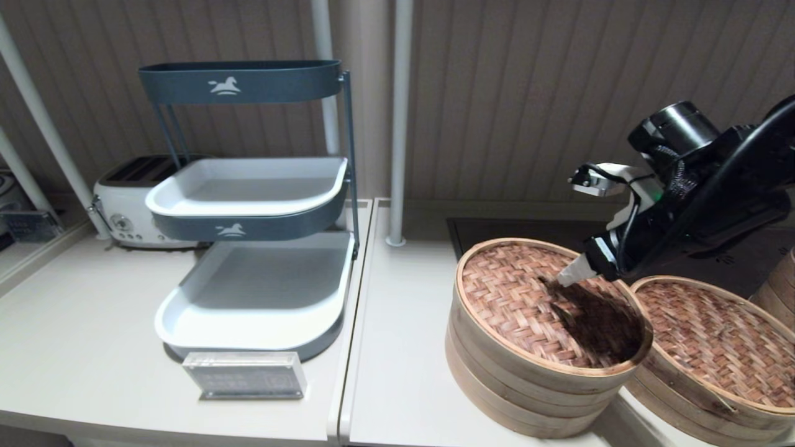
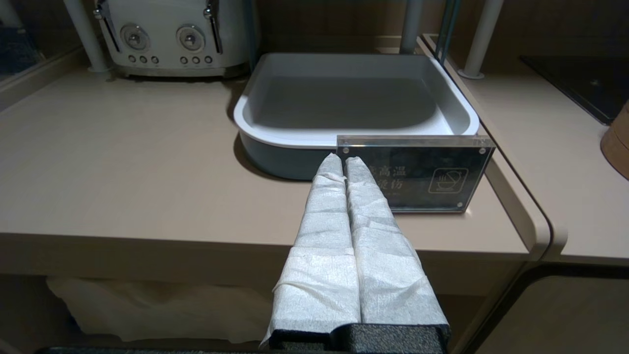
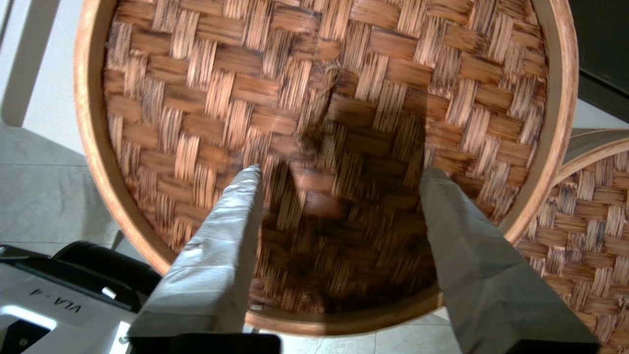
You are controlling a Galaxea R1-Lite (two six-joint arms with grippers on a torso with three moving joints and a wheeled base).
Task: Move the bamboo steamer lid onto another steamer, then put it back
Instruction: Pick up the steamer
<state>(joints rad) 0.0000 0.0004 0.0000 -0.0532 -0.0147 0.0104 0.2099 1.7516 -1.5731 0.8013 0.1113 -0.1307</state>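
The bamboo steamer lid (image 1: 515,298), reddish-brown herringbone weave in a pale hoop, lies on the taller steamer (image 1: 497,372) right of centre on the counter. Its small central knot (image 3: 330,73) shows in the right wrist view. My right gripper (image 1: 568,276) hovers open just above the lid (image 3: 314,98), fingers spread over the weave and holding nothing; its shadow darkens the lid's near-right part. The shallower other steamer (image 1: 683,391) stands touching it on the right, covered by its own woven lid (image 1: 720,341). My left gripper (image 2: 342,158) is shut and empty, parked in front of the counter's front edge.
A three-tier grey and white tray rack (image 1: 248,186) and a white toaster (image 1: 124,205) fill the counter's left. An acrylic sign (image 2: 417,172) stands before the lowest tray. A black cooktop (image 1: 497,226) lies behind the steamers. A third bamboo wall (image 1: 779,285) shows at the far right.
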